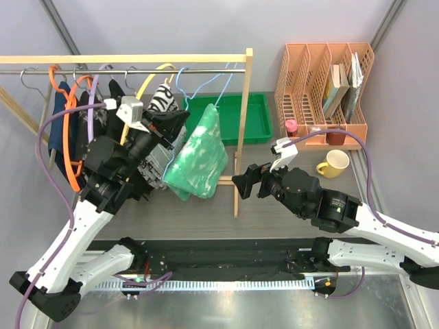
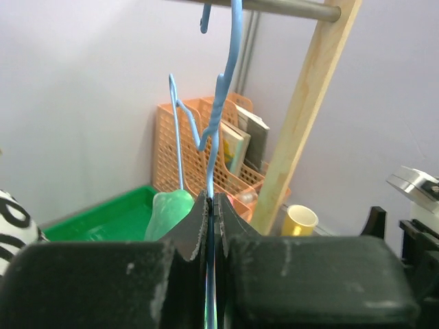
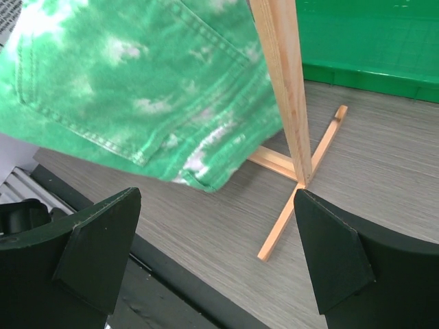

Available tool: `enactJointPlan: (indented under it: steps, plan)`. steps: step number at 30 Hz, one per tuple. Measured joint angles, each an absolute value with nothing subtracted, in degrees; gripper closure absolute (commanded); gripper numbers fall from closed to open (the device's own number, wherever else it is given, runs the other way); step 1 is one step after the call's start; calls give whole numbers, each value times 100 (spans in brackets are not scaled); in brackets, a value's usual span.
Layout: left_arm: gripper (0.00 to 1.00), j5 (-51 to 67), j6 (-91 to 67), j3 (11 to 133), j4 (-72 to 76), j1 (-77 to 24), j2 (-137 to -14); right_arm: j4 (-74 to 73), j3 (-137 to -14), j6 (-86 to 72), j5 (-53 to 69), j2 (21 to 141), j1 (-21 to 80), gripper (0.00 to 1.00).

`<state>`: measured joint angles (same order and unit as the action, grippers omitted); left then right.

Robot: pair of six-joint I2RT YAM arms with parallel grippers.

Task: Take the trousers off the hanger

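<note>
**Trousers on hanger; left hand holds wire, right hand free**

Item under inspection: the trousers (image 1: 199, 154) hang from the hanger (image 1: 181, 77), whose hook sits over the rack rail (image 1: 137, 70). They are clear of the counter (image 1: 206, 216). Their long axis runs downward from the hanger, and in the overhead view the lower end tilts toward the near left.

Left hand (image 2: 210, 205): clamped together on the hanger's blue wire below the hook, with no gap visible between the jaws. It touches wire only, and the trousers show just to the left of it in its own view.

Right hand (image 1: 245, 181): jaws wide apart and holding nothing. It is low, on the right side of the rack, and faces left.

Governing relation: the trousers lie to the left of the right hand and slightly farther back, with their lower hem (image 3: 206, 179) near the jaws. The rack's upright post (image 1: 241, 130) stands just beside this hand, and in the right wrist view it falls between the two fingers.

Assessment: the right hand is the free one and the nearer to the cloth, so the pull likely falls to it while the left steadies the wire. The post is the probable obstruction on a straight approach.
</note>
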<state>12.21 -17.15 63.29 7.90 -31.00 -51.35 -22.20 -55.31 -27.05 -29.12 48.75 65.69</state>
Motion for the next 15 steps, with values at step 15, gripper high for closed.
enactJointPlan:
  steps: [15]
  plan:
    - [100, 1041, -1114, 5074, 3566, -3100, -5048, -2233, -5531, -2217, -3168, 5212, 6569, 0]
